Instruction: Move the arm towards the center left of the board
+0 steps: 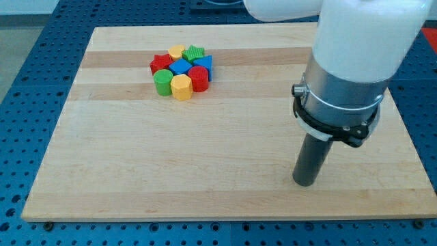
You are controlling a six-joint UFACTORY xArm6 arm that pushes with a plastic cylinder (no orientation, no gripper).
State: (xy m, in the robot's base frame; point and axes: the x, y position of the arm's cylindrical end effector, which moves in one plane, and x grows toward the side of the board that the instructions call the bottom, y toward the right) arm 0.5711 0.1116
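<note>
The arm (345,68) stands upright at the near right of the table (136,171), my tip (304,183) down, well apart from the far-left blocks (181,70); it has no fingers

A pale wooden tabletop (205,164) fills the frame; in its upper left lies a tight cluster of blocks: red star (160,63), yellow (177,51), green (194,52), blue (181,66), blue (203,63), green cylinder (163,82), yellow (181,87), red cylinder (199,78); my tip (304,183) rests lower right, well apart.
</note>
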